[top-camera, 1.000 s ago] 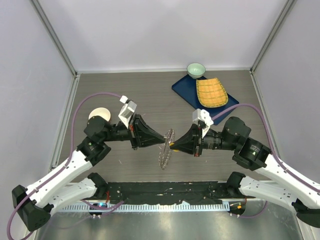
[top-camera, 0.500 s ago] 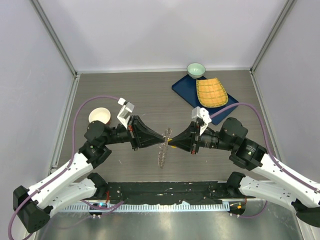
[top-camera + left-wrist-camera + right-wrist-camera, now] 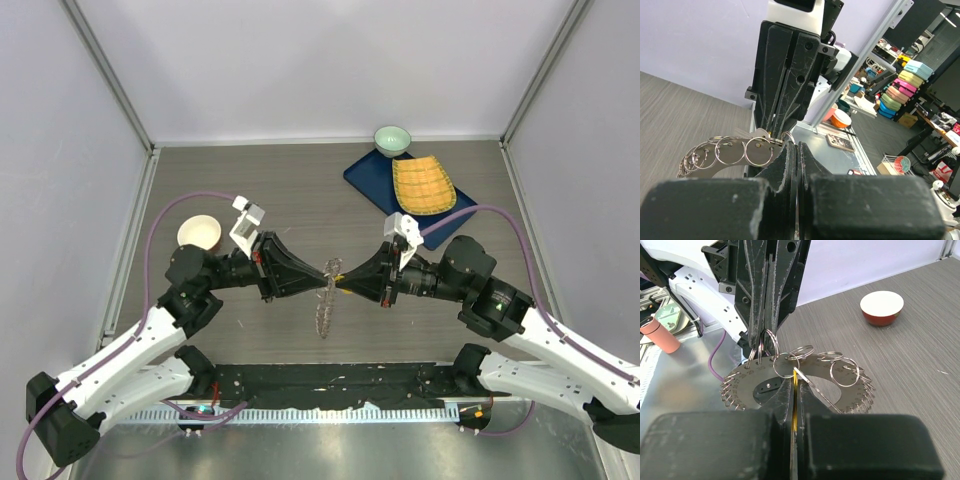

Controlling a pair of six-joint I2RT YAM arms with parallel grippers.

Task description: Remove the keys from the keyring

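Observation:
The keyring (image 3: 327, 298) hangs in the air between my two grippers, edge-on in the top view. In the right wrist view it is a flat metal ring plate (image 3: 817, 385) with numbered holes, fringed with small split rings. My right gripper (image 3: 793, 376) is shut on a key (image 3: 795, 410), seen as a thin yellow-bronze sliver between the jaws, joined to one split ring. My left gripper (image 3: 796, 145) is shut on the keyring's rim, with the plate (image 3: 732, 152) to its left. In the top view the left gripper (image 3: 322, 272) and right gripper (image 3: 343, 282) meet tip to tip.
A red bowl with a white inside (image 3: 200, 232) stands behind the left arm and also shows in the right wrist view (image 3: 882, 307). A green bowl (image 3: 392, 139), a blue mat (image 3: 372, 180) and a yellow woven tray (image 3: 422, 185) lie at the back right.
The right gripper has shifted a little away and the left has stayed still, with the keyring between them. The keyring has turned more edge-on to the top camera.

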